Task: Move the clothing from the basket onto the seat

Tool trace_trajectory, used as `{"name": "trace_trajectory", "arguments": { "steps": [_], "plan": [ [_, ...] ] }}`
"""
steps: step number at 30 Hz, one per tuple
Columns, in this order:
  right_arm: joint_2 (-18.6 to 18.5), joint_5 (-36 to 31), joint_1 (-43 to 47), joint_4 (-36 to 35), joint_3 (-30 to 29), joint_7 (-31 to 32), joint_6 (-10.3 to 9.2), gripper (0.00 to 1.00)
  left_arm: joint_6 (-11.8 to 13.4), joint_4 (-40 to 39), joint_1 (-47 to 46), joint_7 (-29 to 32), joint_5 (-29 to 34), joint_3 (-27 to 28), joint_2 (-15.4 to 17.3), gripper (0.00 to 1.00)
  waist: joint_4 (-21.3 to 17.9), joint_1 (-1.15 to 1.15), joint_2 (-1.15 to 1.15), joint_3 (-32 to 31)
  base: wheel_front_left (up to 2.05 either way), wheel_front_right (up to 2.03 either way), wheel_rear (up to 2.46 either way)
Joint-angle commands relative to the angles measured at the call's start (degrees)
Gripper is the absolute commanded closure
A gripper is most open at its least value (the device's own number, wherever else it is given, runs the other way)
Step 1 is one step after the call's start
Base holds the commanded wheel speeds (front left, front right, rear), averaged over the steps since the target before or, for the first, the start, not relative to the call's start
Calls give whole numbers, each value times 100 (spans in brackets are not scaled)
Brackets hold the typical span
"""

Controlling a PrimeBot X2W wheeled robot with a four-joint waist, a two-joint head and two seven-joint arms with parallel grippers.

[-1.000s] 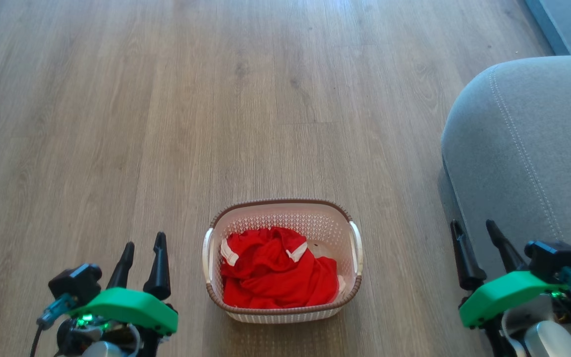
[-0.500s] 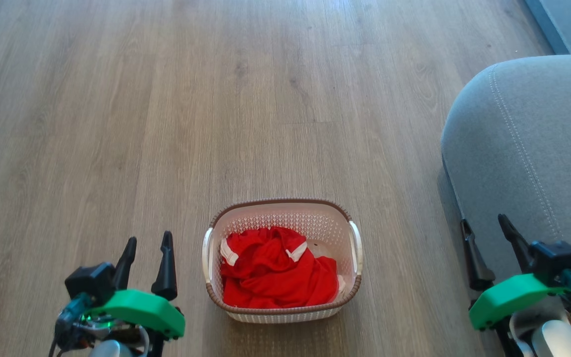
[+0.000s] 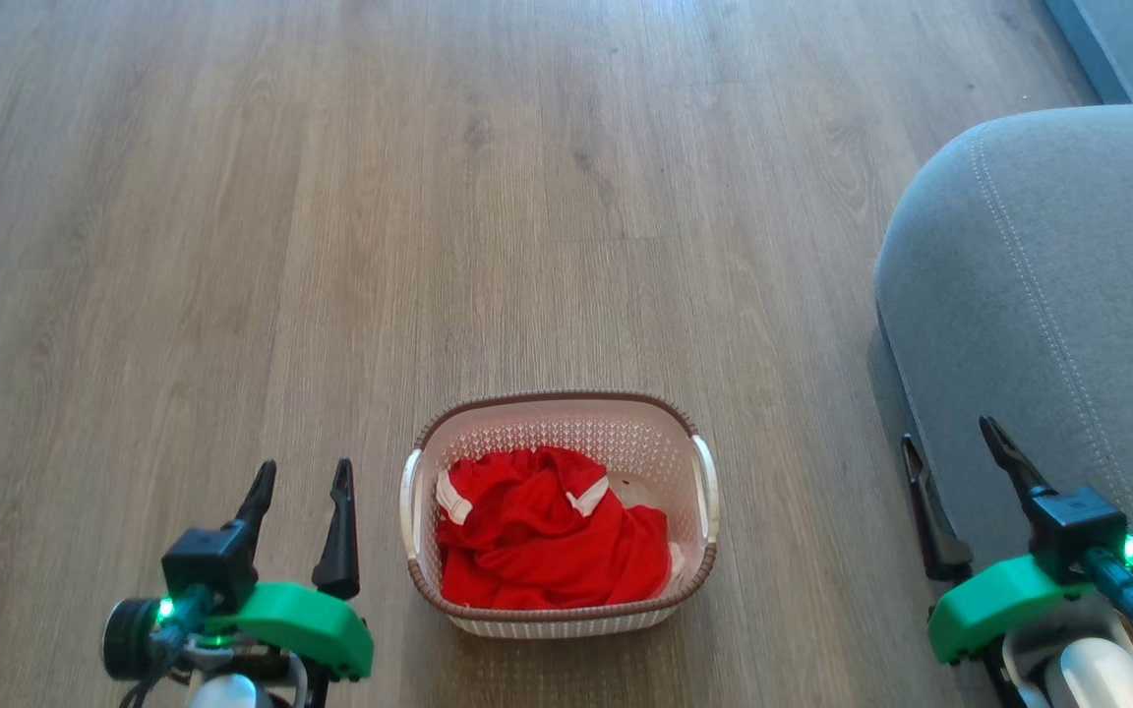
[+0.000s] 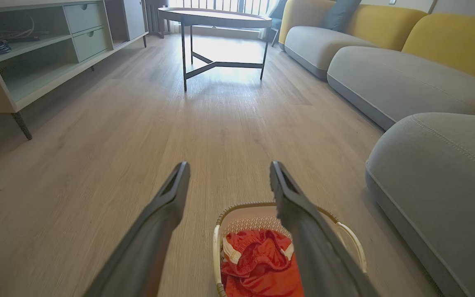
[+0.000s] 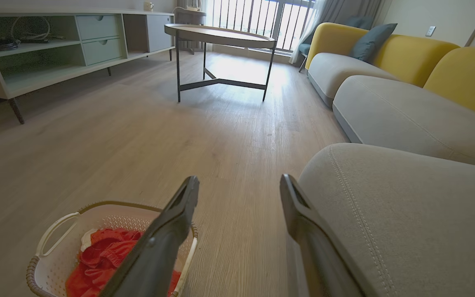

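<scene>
The left tool (image 3: 303, 466) and right tool (image 3: 950, 433) are being held apart, empty, flanking the basket (image 3: 557, 398), ready for the clothing (image 3: 537, 541).

Bright daylight throughout. The source is the far window (image 5: 258, 16), blown out behind its bars, with hard glare on the floor (image 4: 225, 53) under the round table (image 4: 215, 16). Head view is sharp and evenly lit. There's a soft shadow on the floor along the left edge of the seat (image 3: 1048, 295) and a faint one on the near side of the basket (image 3: 557, 423). Wrist views stretch toward the edges (wide-angle). The left gripper (image 4: 229, 165) and right gripper (image 5: 239, 178) go soft near the lens. The clothing (image 3: 547, 541) is saturated red in head view, more orange in the wrist views.
</scene>
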Motion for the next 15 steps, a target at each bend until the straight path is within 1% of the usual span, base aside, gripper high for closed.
{"name": "trace_trajectory", "arguments": {
  "steps": [1, 15],
  "plan": [
    [-185, -131, -46, -209, 105, -84, 41, 0, 42, -165, -284, -88, 139, 142, 33, 0, -2, 0, 0, 2, 0, 0, 0],
    [-161, -114, -24, -187, 63, -85, 41, 0, -32, -15, -295, -89, 151, 328, 33, 0, -10, 0, 0, 13, 0, 0, 0]
  ]
}}
